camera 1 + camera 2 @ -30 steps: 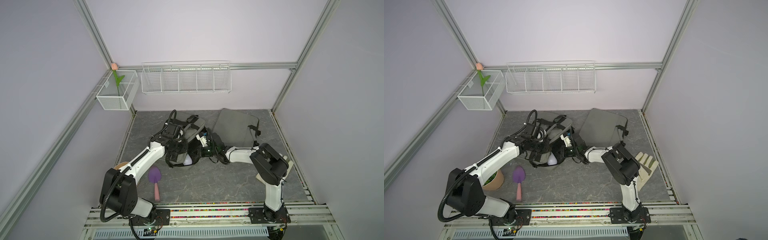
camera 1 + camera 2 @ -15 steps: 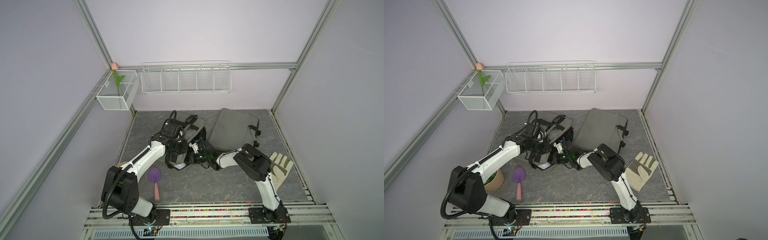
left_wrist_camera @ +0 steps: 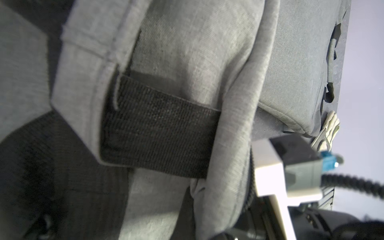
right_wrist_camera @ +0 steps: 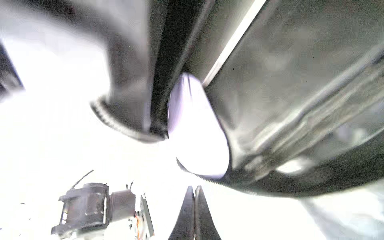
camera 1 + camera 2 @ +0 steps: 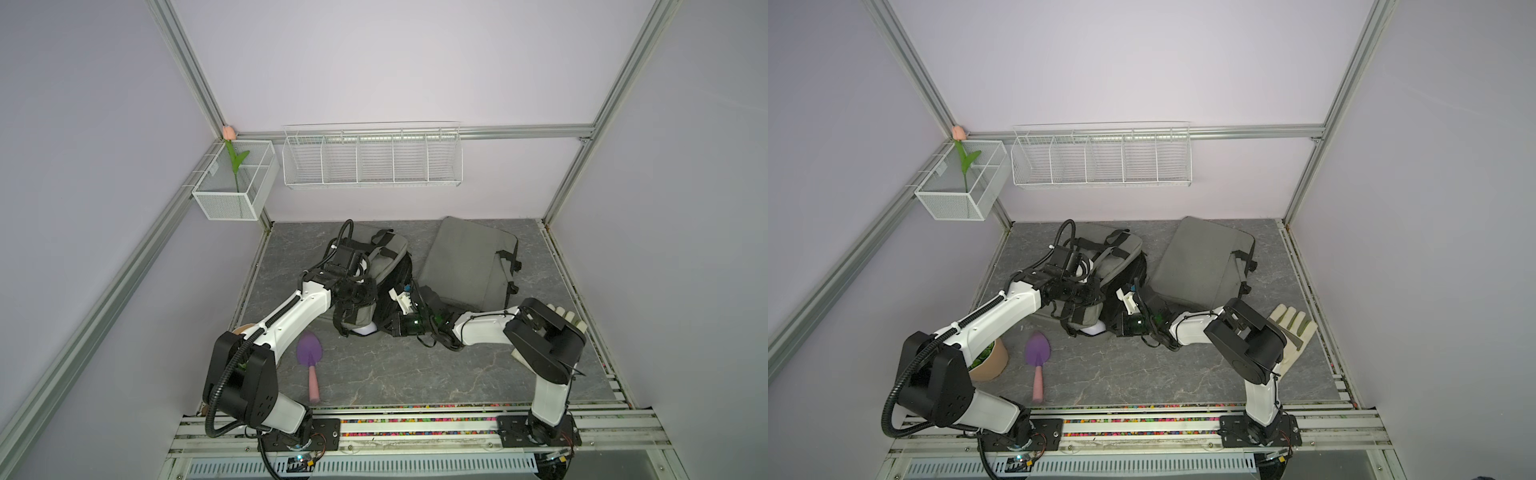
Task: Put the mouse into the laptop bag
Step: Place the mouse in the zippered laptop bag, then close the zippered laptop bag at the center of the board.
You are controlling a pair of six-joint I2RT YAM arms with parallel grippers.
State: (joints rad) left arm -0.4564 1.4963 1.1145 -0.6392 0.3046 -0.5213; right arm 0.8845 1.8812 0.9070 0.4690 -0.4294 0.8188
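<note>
Right end effector (image 4: 194, 189) closed, empty; left end effector (image 5: 354, 306) closed against one backpack (image 5: 388, 255); one mouse (image 5: 366, 330), one laptop bag (image 5: 465, 262)

Both top views look down from high onto the same floor (image 5: 374, 374); wrist cameras sit close against the backpack (image 3: 187, 52).

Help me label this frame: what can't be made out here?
- Mouse: only a white sliver under the backpack in both top views.
- Pot: largely behind the left arm in both top views.
- Glove: partly behind the right elbow, top views.
- Right wrist view: blurred, overexposed beyond the shut right pincer.
</note>
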